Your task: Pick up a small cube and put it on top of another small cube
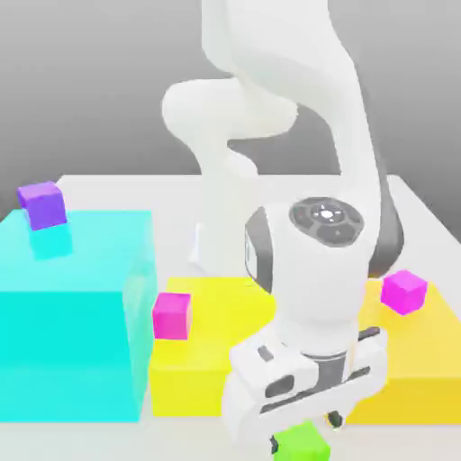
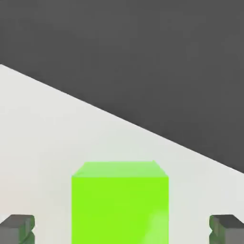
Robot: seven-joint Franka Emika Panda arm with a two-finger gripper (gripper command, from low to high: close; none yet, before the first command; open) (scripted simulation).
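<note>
Low at the front edge of the tabletop [image 1: 432, 212], the gripper [image 1: 305, 434] points downward with its two fingers spread wide, holding nothing. Between those fingers lies the small green cube [image 2: 120, 209], with a gap on either side of it in the hand view. In the exterior view the same cube sits at the bottom, right under the hand, its bright top face partly exposed. Past the cube, the hand view shows the pale surface ending in a slanting edge, with dark grey beyond.

Behind the hand stands a low yellow block [image 1: 203, 378], with a magenta small cube [image 1: 172, 316] resting on top near its end at the exterior view's left. Toward the exterior view's right is an orange block [image 1: 405, 360], partly covered by the arm, and another magenta cube [image 1: 403, 292] rests on it. Well over to the exterior view's left rises the big cyan block [image 1: 67, 342], taller than the other two; a purple small cube [image 1: 42, 205] shows at its top, tilted. The white arm [image 1: 230, 112] arches down from the back.
</note>
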